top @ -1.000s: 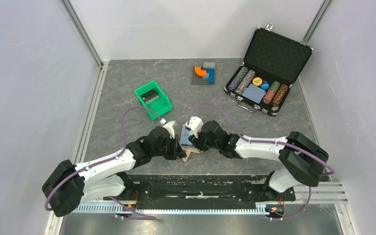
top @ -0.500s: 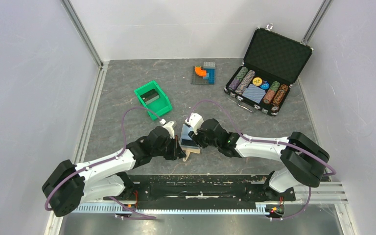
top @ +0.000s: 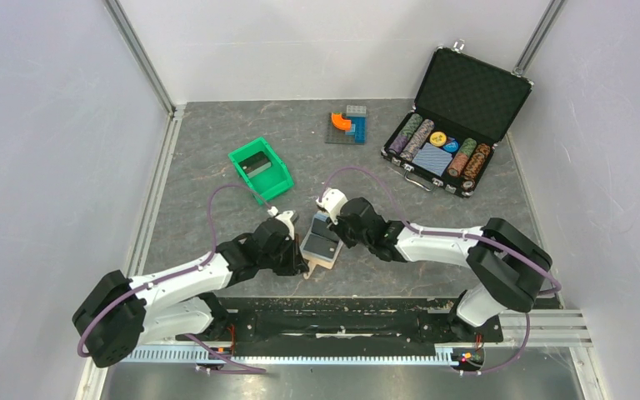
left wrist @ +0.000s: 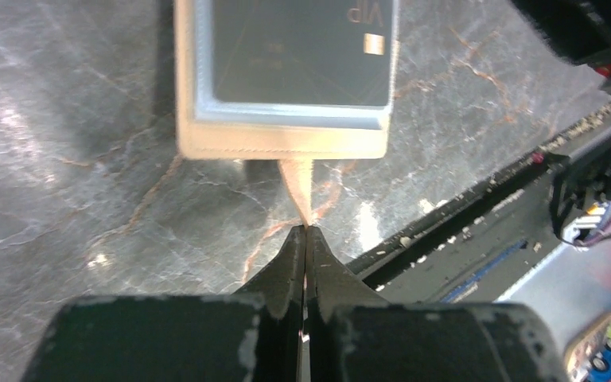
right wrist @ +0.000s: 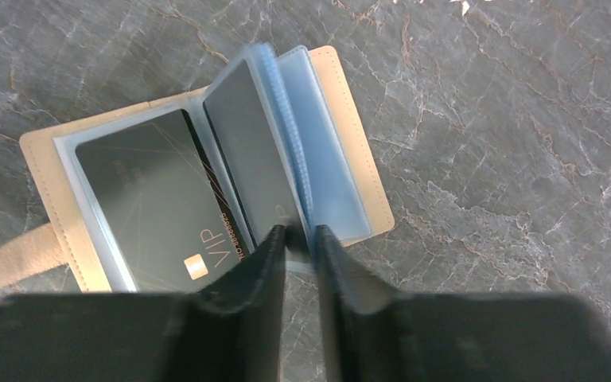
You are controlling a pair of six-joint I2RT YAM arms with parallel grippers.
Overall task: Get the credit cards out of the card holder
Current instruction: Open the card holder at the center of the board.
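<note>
— Where did we stand?
— The card holder (top: 321,247) lay open at the worktop's (top: 192,167) six o'clock. Our left gripper (left wrist: 306,231) pinched its strap (left wrist: 297,183); our right gripper (right wrist: 300,239) nipped a pocket leaf (right wrist: 290,143).
— Next?
— We judged the credit cards (right wrist: 155,207) needed sliding out.

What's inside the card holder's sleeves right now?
A dark VIP card lies in the card holder's flat page; a second dark card fills the raised one. The blue sleeves behind overlap, hiding whether they hold more.
</note>
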